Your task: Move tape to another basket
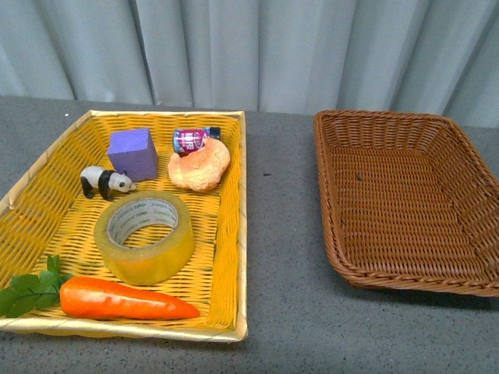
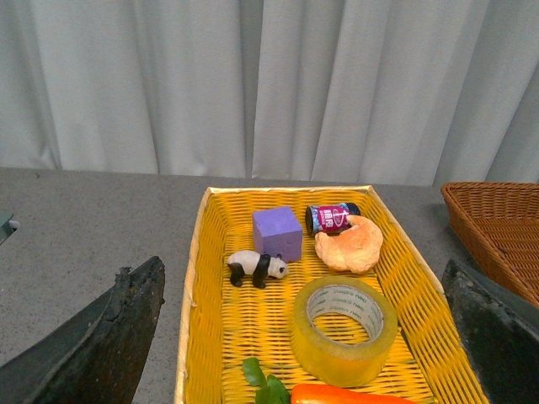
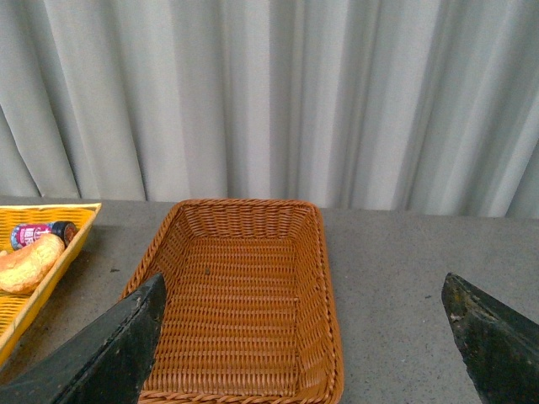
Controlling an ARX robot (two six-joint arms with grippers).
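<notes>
Plainly not begun: tape waits in the tray

Nothing of the move is done. The brown basket (image 1: 329, 179) stands to the right of the yellow tray (image 1: 231, 234), a strip of bare bench between them, and it holds nothing. The tape (image 1: 148, 263) lies flat inside the tray, core opening upward, toward the tray's near end. A carrot (image 1: 125, 300) lies between it and the tray's near rim. A bread roll (image 1: 200, 165), a purple cube (image 1: 132, 152), a toy panda (image 1: 105, 181) and a small can (image 1: 193, 140) lie toward the tray's far end.

Both sets of jaws are spread wide with nothing between them. The left jaws point about level over the tray and the right jaws over the basket. Neither arm shows in the front view, so their height above the tray is hard to judge. The whole job remains: reach, grasp, lift, carry across, release.

A pale pleated curtain (image 1: 249, 47) closes the room behind the tray. The bench (image 1: 281, 312) under it is grey and matt, seemingly felt-like.
</notes>
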